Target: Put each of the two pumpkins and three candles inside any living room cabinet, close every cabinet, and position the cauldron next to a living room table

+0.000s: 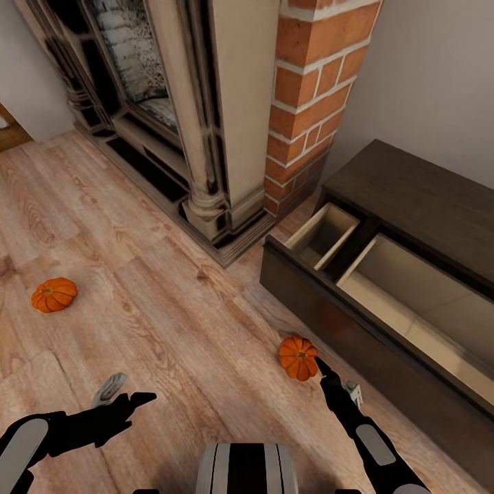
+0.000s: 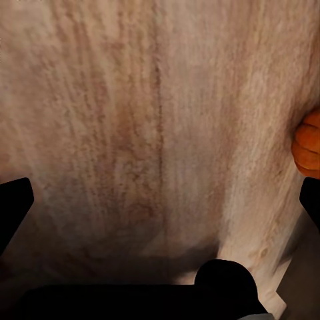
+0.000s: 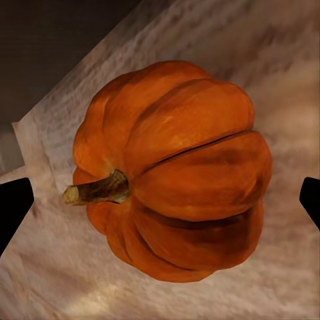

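The brick fireplace (image 1: pixel 206 123) stands on the wood floor (image 1: pixel 137 288), and beside it the dark cabinet (image 1: pixel 412 206) has its pale drawers pulled open. One pumpkin (image 1: pixel 298 357) lies on the floor just before the cabinet front, tipped over, stem sideways; the right pincer (image 1: pixel 320 365) hangs over it, fingers apart. The other pumpkin (image 1: pixel 54 294) sits well apart, toward the fireplace. The left pincer (image 1: pixel 140 401) hovers, fingers spread

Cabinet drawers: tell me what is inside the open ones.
Both open drawers of the cabinet show bare pale beige interiors: the small one and the wide one. No pumpkin or candle lies in the visible parts. The wide drawer's near floor is hidden behind its front panel.
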Robot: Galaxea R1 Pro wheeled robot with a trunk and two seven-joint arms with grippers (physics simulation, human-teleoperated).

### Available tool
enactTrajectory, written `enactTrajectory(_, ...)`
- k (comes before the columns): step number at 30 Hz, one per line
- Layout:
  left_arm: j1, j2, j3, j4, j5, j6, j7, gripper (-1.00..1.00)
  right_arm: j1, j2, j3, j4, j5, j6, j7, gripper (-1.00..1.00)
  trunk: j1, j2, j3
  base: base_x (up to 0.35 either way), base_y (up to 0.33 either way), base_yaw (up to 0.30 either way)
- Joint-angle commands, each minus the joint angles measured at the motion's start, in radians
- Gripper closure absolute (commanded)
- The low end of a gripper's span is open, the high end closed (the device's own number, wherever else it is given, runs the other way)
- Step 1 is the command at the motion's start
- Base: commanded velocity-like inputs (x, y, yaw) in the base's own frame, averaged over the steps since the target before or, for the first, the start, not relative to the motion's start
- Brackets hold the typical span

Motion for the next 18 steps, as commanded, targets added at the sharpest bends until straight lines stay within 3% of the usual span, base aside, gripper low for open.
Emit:
enactTrajectory(1,0.0,0.0,0.0,-0.001,0.0,0.0,0.0,-1.0,0.0,0.0,0.0,0.0,0.0,0.0,0.0,-1.0,0.0,0.0,0.0,0.0,0.001,0.0)
enactTrajectory(7,0.0,-0.001,0.0,0.0,0.0,0.0,0.0,-1.0,0.0,0.0,0.0,0.0,0.0,0.001,-0.031,-1.0,0.0,0.0,0.0,0.0,0.0,0.0)
enactTrajectory(18,0.0,0.0,0.0,0.0,0.0,0.0,-0.001,-1.0,0.0,0.001,0.0,0.0,0.001,0.002,-0.066,-1.0,0.004,-0.002,-0.035,0.0,0.0,0.0)
